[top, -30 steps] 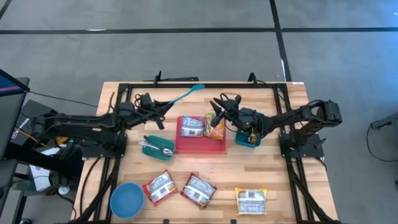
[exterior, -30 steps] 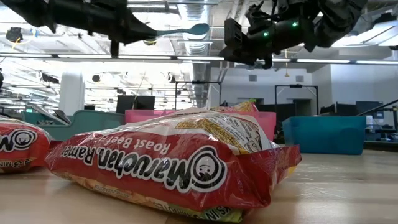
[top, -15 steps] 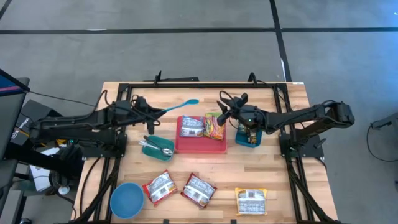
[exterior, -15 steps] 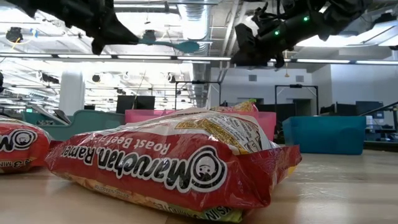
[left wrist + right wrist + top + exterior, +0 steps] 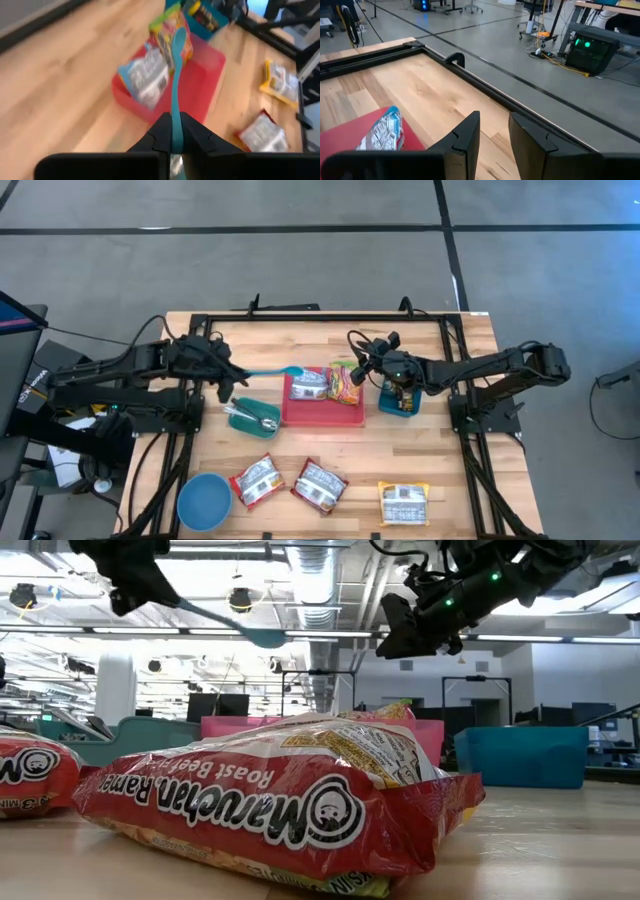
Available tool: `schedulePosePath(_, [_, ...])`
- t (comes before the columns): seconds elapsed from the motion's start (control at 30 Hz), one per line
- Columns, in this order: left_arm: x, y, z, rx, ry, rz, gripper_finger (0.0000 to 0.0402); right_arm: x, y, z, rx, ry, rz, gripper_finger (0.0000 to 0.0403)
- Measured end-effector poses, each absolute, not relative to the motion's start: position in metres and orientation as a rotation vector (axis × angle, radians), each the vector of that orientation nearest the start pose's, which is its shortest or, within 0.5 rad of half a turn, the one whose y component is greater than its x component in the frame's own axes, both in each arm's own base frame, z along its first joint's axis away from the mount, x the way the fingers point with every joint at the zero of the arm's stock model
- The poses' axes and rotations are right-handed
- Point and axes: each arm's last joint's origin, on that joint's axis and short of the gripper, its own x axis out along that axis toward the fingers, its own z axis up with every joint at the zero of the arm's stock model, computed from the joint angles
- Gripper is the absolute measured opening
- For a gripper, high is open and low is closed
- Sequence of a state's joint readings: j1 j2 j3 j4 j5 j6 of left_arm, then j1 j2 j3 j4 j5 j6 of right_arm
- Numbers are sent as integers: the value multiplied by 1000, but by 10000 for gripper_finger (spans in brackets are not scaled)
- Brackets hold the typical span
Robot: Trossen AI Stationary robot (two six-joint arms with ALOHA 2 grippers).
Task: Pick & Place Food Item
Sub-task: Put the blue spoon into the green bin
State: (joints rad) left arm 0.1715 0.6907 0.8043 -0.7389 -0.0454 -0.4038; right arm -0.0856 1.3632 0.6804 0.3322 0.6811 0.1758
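My left gripper (image 5: 230, 372) is shut on a teal spoon (image 5: 272, 371), held in the air left of the red tray (image 5: 322, 416); the spoon's bowl (image 5: 179, 36) points toward the tray. In the tray lie a blue-and-white food packet (image 5: 307, 385) and a colourful packet (image 5: 346, 383). My right gripper (image 5: 362, 366) hangs open above the tray's far right corner, with nothing between its fingers (image 5: 465, 132). My left gripper pinches the spoon's handle (image 5: 175, 107) near its free end between its two fingers, which lie along the handle. The fingers come from the table's left, slanting down. The spoon is lifted clear, and in the low view its bowl (image 5: 264, 637) hangs lower than the gripper.
A small teal tray (image 5: 252, 417) with utensils sits left of the red tray, a teal bin (image 5: 400, 401) to its right. Near the front edge are a blue bowl (image 5: 204, 502), two ramen packets (image 5: 257, 480) (image 5: 320, 485) and a yellow packet (image 5: 403, 502).
My left gripper has drawn back toward the table's left edge, sunk and tipped downward. The spoon has swung with it: its bowl, earlier raised toward the far edge, now points at the red tray and slopes down. My right gripper has shifted slightly right and tipped further downward.
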Motion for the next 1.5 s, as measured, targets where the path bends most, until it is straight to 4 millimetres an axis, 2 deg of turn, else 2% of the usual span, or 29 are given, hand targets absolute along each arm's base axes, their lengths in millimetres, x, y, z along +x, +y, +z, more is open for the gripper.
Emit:
schedulePosePath(0.2, [120, 18, 306, -535, 690, 249, 12, 275, -42, 222, 57, 289, -786, 98])
schedulePosePath(0.47, [110, 15, 291, -643, 911, 295, 12, 275, -42, 221, 55, 299, -783, 98])
schedulePosePath(0.73, [107, 13, 287, -700, 989, 270, 12, 275, -42, 220, 53, 310, -784, 98])
schedulePosePath(1.03, [114, 14, 266, -706, 1114, 302, 14, 275, -42, 219, 68, 309, -784, 98])
schedulePosePath(1.23, [120, 15, 264, -695, 1143, 286, 17, 274, -42, 219, 73, 312, -786, 98])
schedulePosePath(1.5, [121, 27, 261, -777, 1150, 273, 11, 274, -42, 219, 80, 311, -782, 98])
